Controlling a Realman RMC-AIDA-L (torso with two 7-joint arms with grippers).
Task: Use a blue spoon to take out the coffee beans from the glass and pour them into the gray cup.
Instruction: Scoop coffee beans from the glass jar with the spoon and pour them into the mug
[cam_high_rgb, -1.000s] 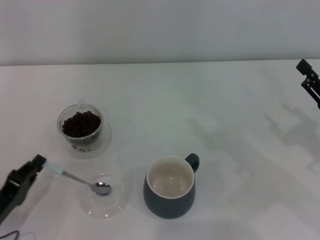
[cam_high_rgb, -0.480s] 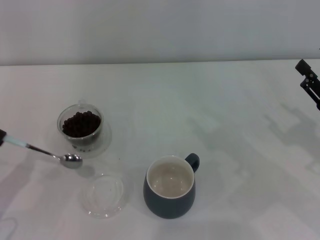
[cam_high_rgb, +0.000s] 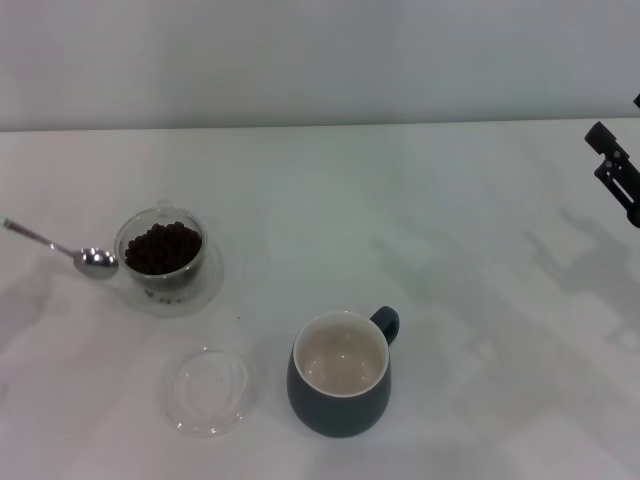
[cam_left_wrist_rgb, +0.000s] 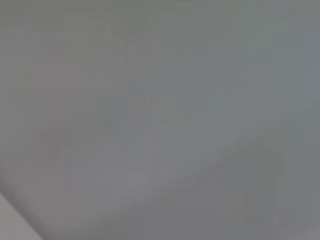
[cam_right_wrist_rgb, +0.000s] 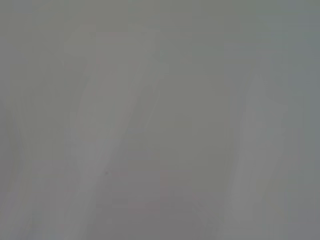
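**Slate-grey mug waits while the spoon nears the beans**

Slate-grey, the gray cup (cam_high_rgb: 340, 375) stands open-mouthed and near, ready to receive. Well apart on its left, the glass (cam_high_rgb: 162, 253) holds the coffee beans (cam_high_rgb: 162, 247). An empty glass dish (cam_high_rgb: 208, 390) lies between, off the likely path. The blue spoon (cam_high_rgb: 70, 250) hangs bowl-first beside the glass rim; its holder is out of sight. The parked right gripper (cam_high_rgb: 615, 172) is partly open.

Head view is evenly and softly lit, rather bright; faint grey shadows fall across the white worktop (cam_high_rgb: 450, 200) at right; a small glint shows on the spoon bowl (cam_high_rgb: 97, 262); both wrist views are featureless grey blur.
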